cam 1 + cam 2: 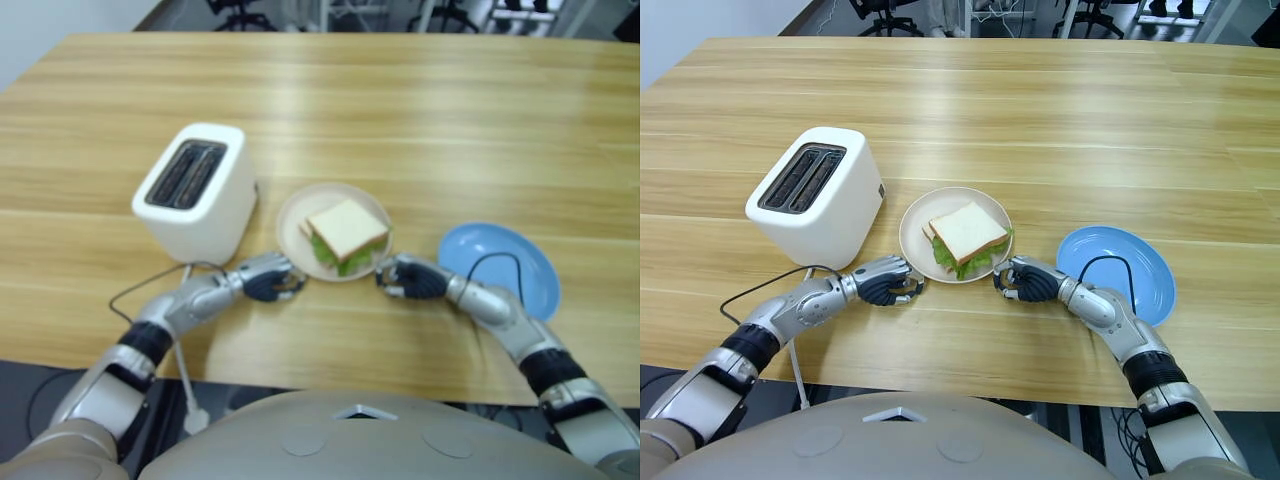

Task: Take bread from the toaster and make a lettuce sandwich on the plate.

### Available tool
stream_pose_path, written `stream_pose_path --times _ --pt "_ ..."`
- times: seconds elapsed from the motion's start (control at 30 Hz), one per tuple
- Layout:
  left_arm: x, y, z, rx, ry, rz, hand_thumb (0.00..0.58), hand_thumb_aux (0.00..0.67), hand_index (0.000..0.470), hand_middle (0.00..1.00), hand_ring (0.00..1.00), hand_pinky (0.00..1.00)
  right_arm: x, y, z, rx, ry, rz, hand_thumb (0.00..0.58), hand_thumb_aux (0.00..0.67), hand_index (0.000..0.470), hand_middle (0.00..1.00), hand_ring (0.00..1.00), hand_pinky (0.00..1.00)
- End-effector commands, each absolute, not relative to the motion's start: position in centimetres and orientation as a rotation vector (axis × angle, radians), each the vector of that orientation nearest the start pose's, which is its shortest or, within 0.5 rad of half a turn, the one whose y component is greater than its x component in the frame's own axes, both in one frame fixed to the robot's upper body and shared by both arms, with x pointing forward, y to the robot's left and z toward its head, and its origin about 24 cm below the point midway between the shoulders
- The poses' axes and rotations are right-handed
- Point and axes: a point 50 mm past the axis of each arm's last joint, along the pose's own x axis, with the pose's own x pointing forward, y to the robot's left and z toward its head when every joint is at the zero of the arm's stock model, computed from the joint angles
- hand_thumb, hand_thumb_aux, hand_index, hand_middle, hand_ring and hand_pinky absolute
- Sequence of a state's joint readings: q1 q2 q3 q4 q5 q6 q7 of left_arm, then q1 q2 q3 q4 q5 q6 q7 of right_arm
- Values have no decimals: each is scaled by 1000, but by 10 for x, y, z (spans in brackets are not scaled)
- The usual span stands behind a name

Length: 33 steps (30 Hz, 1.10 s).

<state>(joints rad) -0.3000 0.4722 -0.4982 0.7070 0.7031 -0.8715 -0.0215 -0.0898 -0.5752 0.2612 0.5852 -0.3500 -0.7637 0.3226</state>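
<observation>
On the plate (pixel 911 243), the sandwich (pixel 968 231) lies flat, turned cornerwise.

You are looking at one toaster (pixel 815 195) sitting at left, two plates, a cream plate (pixel 912 232) at centre and a blue plate (pixel 1120 240) at right, one sandwich (pixel 965 238) lying at centre, and two hands, the left hand (pixel 883 282) and right hand (pixel 1025 281), moving at lower centre.

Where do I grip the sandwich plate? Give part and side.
Grip the plate by its bare near rim, coming from the robot's side: the sandwich fills the middle, the toaster stands close on the left, and the left hand and right hand are beside that rim.
</observation>
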Motion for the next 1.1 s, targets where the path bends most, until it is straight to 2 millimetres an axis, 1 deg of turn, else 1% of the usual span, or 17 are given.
stream_pose_path --times 0.03,0.17,0.23,0.27,0.3,0.33,0.37,0.4,0.43,0.53,0.6,0.7,0.73,0.77,0.87,0.97,1.1 --pt "254 136 -16 1044 -316 -990 580 670 460 1000 1000 1000 219 -212 -25 -867 49 816 580 670 460 1000 1000 1000" --pt "259 133 -11 1010 -358 -977 580 670 460 1000 1000 1000 225 -216 -16 -853 -4 764 580 670 460 1000 1000 1000" --pt "259 133 -5 973 -393 -957 580 670 460 1000 1000 1000 226 -220 -7 -819 -53 721 580 670 460 1000 1000 1000" --pt "259 135 -2 960 -413 -947 580 670 460 1000 1000 1000 225 -223 -2 -795 -81 699 580 670 460 945 945 945" --pt "258 137 2 952 -432 -939 580 670 460 1000 1000 1000 225 -226 4 -777 -106 677 441 342 235 329 329 329" --pt "257 141 6 933 -446 -921 580 670 460 651 651 651 224 -230 11 -757 -131 654 0 0 0 0 0 0" --pt "256 144 12 911 -465 -897 580 670 460 651 651 651 223 -233 18 -742 -157 628 0 0 0 0 0 0" --pt "254 148 18 883 -487 -868 579 649 446 71 71 71 222 -237 26 -720 -191 593 0 0 0 0 0 0" --pt "252 152 25 860 -507 -840 0 0 0 0 0 0 221 -241 34 -700 -230 557 0 0 0 0 0 0" --pt "243 158 51 780 -601 -738 0 0 0 0 0 0 221 -245 64 -631 -396 417 0 0 0 0 0 0" --pt "238 159 75 706 -696 -626 0 0 0 0 0 0 222 -242 89 -568 -550 318 0 0 0 0 0 0" --pt "236 162 116 587 -859 -403 0 0 0 0 0 0 221 -231 118 -497 -740 223 0 0 0 0 0 0" --pt "235 163 125 561 -894 -349 0 0 0 0 0 0 221 -228 123 -487 -779 209 0 0 0 0 0 0" --pt "234 163 140 501 -961 -270 0 0 0 0 0 0 220 -223 132 -477 -845 176 0 0 0 0 0 0" --pt "226 162 175 363 -1118 -115 0 0 0 0 0 0 218 -209 150 -425 -998 127 0 0 0 0 0 0" --pt "222 159 193 289 -1187 -35 0 0 0 0 0 0 216 -203 163 -374 -1101 77 0 0 0 0 0 0" --pt "219 155 198 285 -1208 -27 0 0 0 0 0 0 214 -197 175 -352 -1182 42 0 0 0 0 0 0"
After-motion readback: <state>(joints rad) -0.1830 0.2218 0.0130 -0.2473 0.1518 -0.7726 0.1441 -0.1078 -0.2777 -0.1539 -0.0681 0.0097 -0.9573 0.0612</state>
